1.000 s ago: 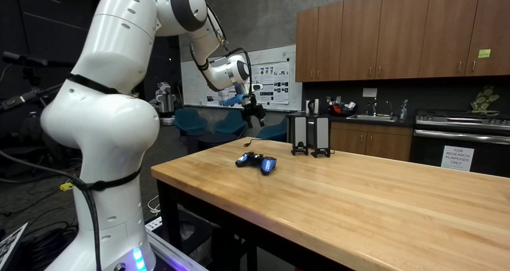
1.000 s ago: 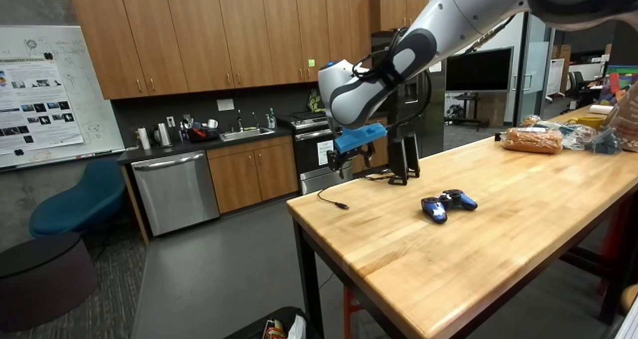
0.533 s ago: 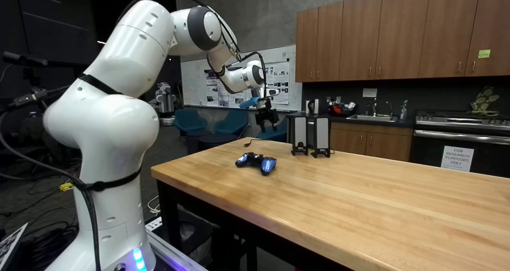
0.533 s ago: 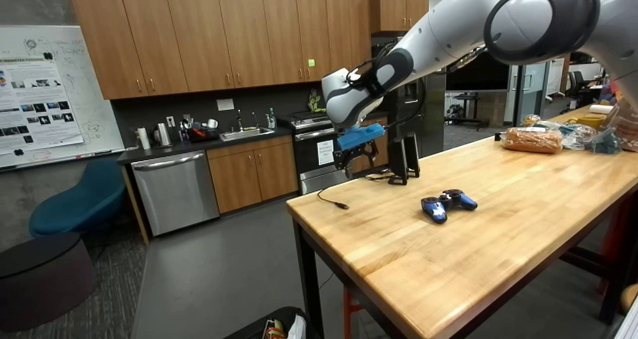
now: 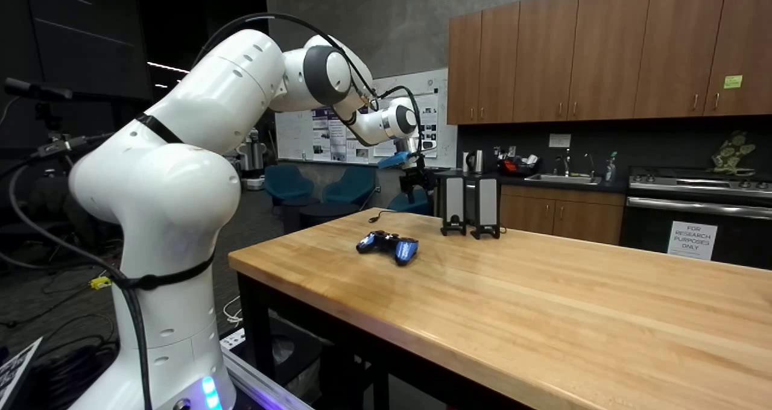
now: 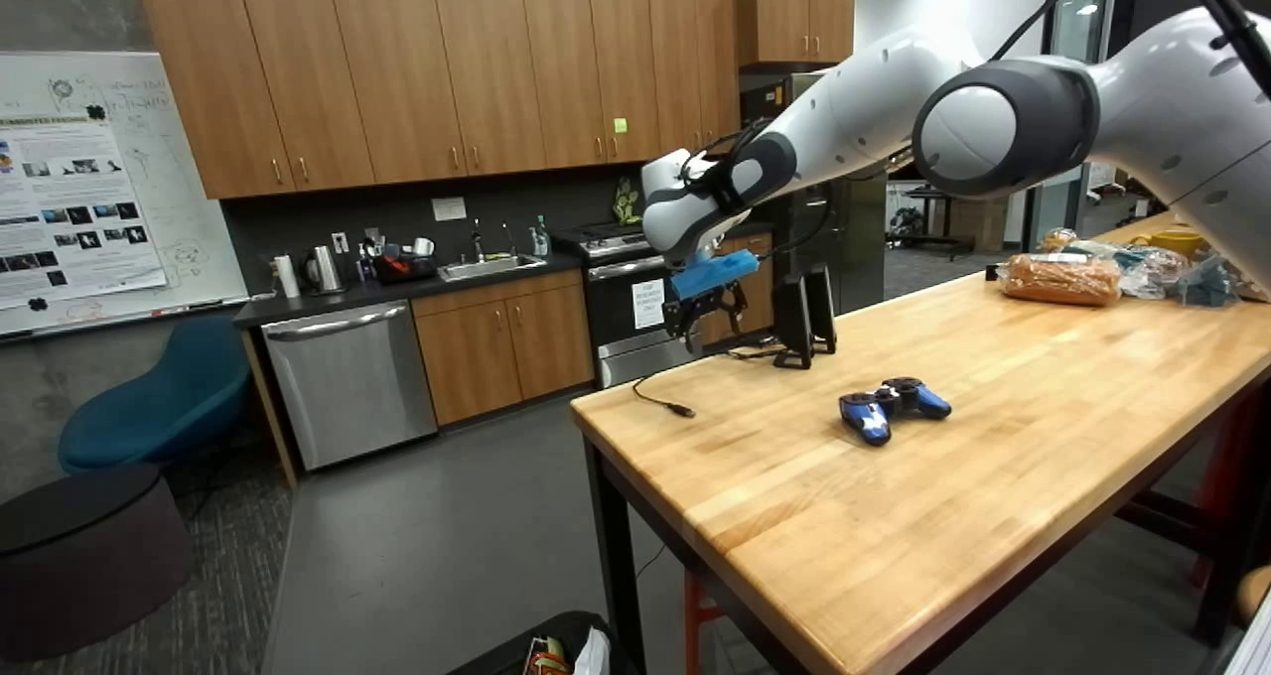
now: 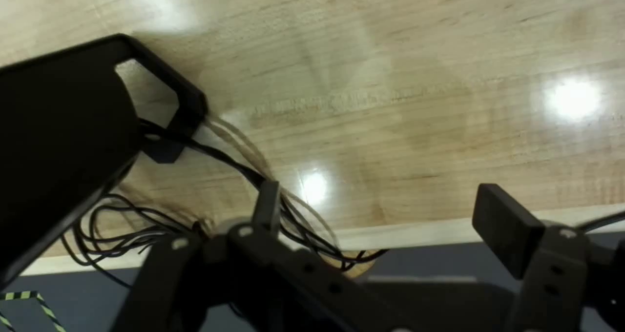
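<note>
My black gripper (image 7: pixel 385 219) stands open above the table's edge, its fingers (image 7: pixel 508 229) wide apart and holding nothing. In both exterior views the gripper (image 5: pixel 418 186) hangs in the air beside a pair of upright speakers (image 5: pixel 487 202), grey-fronted and black-backed. One dark speaker (image 7: pixel 58 141) fills the left of the wrist view. From its foot, black cables (image 7: pixel 234 163) run past the left fingertip and over the edge; whether they touch it I cannot tell. A blue and black game controller (image 6: pixel 894 407) lies on the wooden table, apart from the gripper.
A thin cable with a plug (image 6: pixel 679 409) lies near the table's corner (image 6: pixel 596 407). Further along the table sit bagged bread (image 6: pixel 1060 278) and other plastic-wrapped items (image 6: pixel 1152 270). Teal chairs (image 5: pixel 348 187) and a kitchen counter (image 6: pixel 397 288) stand beyond.
My gripper has travelled toward the speakers and somewhat lower, with the arm reaching further out. Speakers, controller and loose cable stay where they were.
</note>
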Available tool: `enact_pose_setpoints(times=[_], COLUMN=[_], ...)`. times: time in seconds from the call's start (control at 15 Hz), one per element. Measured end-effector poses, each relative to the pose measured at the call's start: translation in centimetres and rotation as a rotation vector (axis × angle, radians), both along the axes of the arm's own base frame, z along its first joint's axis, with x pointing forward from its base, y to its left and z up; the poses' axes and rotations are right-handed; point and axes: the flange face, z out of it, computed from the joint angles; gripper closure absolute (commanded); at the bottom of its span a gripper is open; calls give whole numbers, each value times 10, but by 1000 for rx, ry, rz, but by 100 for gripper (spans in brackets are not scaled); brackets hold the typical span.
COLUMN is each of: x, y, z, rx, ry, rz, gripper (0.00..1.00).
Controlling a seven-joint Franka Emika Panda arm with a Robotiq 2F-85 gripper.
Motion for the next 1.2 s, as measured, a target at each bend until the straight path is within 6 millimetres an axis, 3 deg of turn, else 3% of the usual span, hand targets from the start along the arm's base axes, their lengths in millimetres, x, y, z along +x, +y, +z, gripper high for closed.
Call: enact_pose_setpoints(times=[0.93,1.2], x=[10,12], y=[-5,-25], z=[-2,-3], rx=[6,-13], ry=[-11,1], rz=[15,15], gripper=[0,0])
